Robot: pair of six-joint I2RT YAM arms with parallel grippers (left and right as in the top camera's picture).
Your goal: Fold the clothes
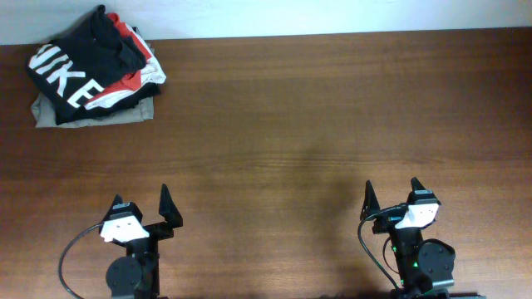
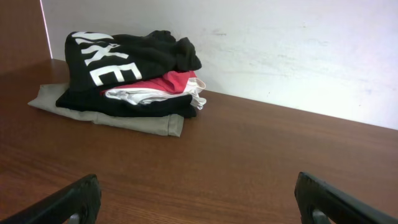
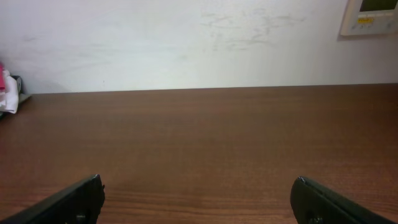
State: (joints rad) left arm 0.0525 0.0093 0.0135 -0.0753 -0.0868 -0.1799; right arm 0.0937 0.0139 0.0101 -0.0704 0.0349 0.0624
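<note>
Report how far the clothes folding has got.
Looks done: the black garment lies folded atop the pile at far left, slightly rumpled. In hand: nothing; left gripper and right gripper are open, empty. Left: seemingly nothing.

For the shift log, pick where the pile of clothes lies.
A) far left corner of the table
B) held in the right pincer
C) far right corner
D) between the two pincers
A: the pile, black garment on top, lies at the table's far left corner; the left pincer and right pincer stand open and empty at the near edge.
</note>
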